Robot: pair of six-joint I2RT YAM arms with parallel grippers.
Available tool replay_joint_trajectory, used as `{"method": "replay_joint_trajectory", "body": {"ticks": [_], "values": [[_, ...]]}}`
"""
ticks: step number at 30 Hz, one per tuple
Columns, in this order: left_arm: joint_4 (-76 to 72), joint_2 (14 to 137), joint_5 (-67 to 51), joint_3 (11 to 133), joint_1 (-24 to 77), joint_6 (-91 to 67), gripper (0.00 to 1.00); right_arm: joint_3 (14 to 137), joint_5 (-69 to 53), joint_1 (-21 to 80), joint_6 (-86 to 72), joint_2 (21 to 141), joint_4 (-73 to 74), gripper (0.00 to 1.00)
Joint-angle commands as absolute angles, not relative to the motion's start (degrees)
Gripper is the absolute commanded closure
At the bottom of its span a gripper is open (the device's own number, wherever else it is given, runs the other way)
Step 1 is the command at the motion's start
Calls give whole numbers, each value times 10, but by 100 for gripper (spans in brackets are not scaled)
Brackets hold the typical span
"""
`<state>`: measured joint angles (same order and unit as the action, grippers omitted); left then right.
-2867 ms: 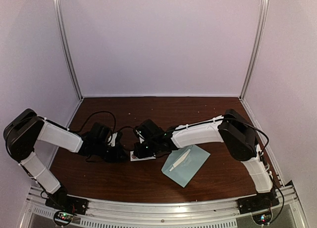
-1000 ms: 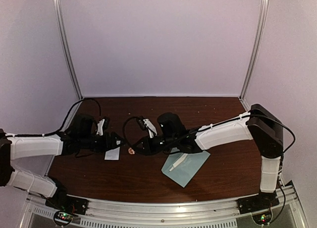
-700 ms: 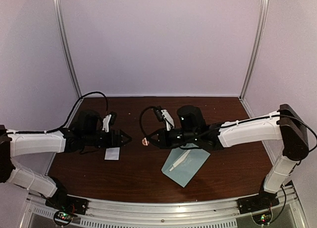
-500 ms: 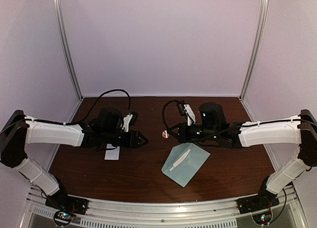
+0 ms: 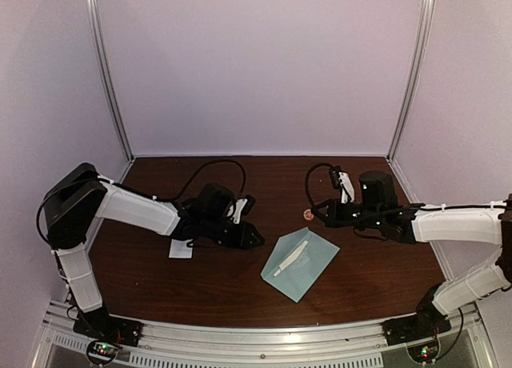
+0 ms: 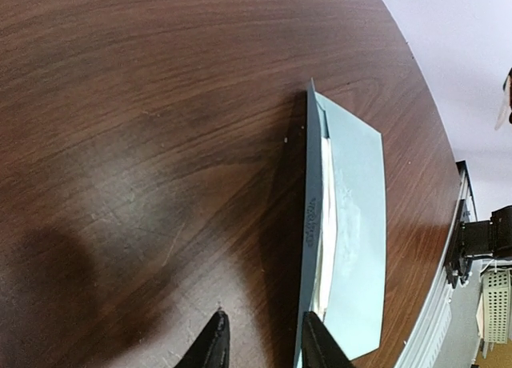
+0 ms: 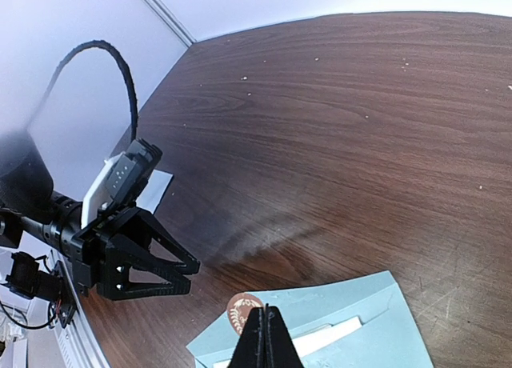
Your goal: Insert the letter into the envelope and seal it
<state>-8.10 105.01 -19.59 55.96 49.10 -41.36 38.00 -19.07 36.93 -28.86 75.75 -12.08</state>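
Top external, one envelope (image 5: 310, 264), left pincer (image 5: 258, 242) spread, right pincer (image 5: 311, 215) pinching one round sticker (image 5: 306, 215)

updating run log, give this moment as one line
left gripper open by envelope edge | right gripper shut on round sticker | envelope unsealed, letter inside

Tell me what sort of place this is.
Probably a robot test booth: pale walls with metal corner posts close in a dark wooden table, and two arms are bolted to a metal rail.
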Motion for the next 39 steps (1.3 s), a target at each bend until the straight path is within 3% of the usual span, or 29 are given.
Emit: {"method": "replay_joint_trajectory", "body": {"ticks": [1, 22, 39], "values": [[-99, 1080, -210, 593, 494, -415, 71, 356, -216, 347, -299, 736, -141, 100], [-70, 1164, -256, 649, 511, -387, 74, 334, -236, 334, -319, 727, -163, 100], [-66, 1163, -256, 681, 540, -386, 85, 323, -236, 334, -328, 724, -167, 100]]}}
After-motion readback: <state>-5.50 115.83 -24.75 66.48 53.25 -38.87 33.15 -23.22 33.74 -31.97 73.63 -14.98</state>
